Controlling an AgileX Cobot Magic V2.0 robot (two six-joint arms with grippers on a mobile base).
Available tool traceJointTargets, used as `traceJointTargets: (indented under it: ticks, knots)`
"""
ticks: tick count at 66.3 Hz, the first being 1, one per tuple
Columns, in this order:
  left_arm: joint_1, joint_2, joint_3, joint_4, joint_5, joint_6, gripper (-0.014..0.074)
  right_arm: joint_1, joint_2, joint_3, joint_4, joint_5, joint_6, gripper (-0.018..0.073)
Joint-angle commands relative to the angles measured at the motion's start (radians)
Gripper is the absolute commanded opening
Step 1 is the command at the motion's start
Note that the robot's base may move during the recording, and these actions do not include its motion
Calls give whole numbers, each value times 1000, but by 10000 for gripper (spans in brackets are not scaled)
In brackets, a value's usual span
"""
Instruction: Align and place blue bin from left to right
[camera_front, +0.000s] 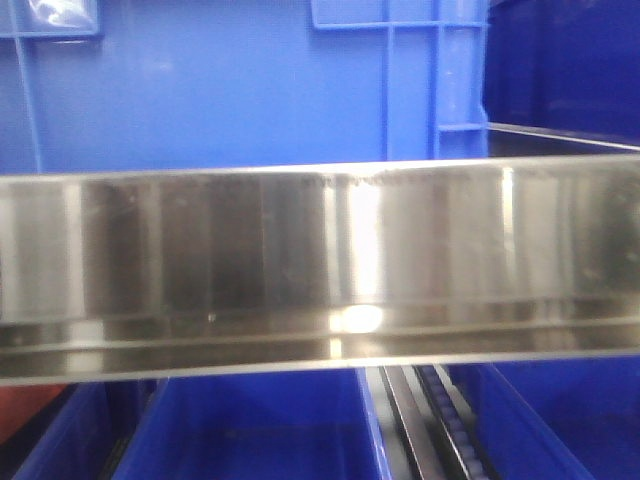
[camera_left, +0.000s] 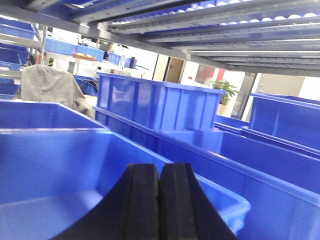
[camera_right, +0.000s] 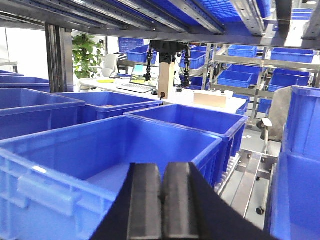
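Warehouse racking fills every view: roller-track shelves (camera_left: 240, 30) overhead, blue bins in rows, and a potted plant (camera_right: 86, 52) far back at ten o'clock in the right wrist view. In the front view a steel shelf rail (camera_front: 320, 265) runs across mid-frame, and the blue bin (camera_front: 230, 85) with ribbed corners stands just behind it from nine to one o'clock. The left gripper (camera_left: 159, 202) hangs at six o'clock over an open tub (camera_left: 75, 165), pads pressed together, holding nothing. The right gripper (camera_right: 160, 202) hovers likewise over a ribbed crate (camera_right: 100, 160), jaws closed and empty. To do this step well, I judge each arm should open, take opposite rims squarely, and slide the bin rightward level, keeping it parallel to the rail.
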Motion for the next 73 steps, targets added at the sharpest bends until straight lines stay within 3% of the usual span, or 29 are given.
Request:
traceJointTargets:
  ticks: [1,73]
  knots:
    - [-6,-4,1,4,-23,2,-111,2,-1,1,-13,-22,-5,-78]
    - [-6,-4,1,4,-23,2,-111,2,-1,1,-13,-22,-5,-78]
